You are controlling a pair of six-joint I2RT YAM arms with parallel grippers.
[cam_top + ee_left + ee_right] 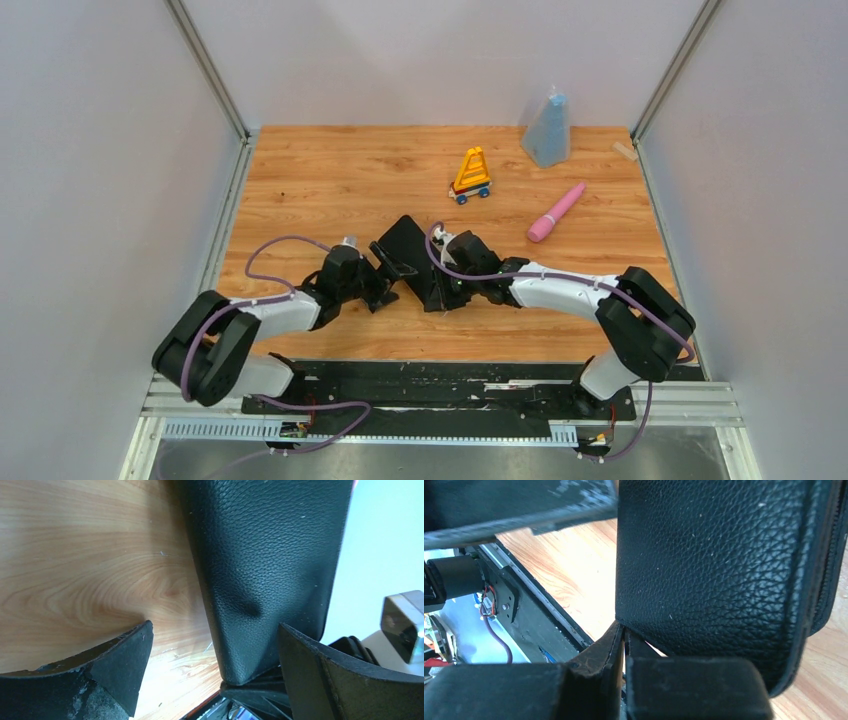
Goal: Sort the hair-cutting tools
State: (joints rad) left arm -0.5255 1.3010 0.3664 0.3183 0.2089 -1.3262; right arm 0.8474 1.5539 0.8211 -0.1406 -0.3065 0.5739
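A black leather case (408, 243) stands partly opened on the wooden table, between my two grippers. No scissors or combs show in any view. My left gripper (385, 285) is open, and one flap of the case (270, 555) hangs between its fingers (120, 665), nearer the right finger and not clamped. My right gripper (440, 290) is at the case's right side. In the right wrist view its jaws (624, 635) are pressed together on the lower edge of the case (719, 565).
A yellow-orange toy on wheels (471, 176), a pink tapered wand (556, 212) and a blue pouch (547, 130) lie at the back right. A small beige piece (625, 151) sits by the right wall. White walls enclose the table.
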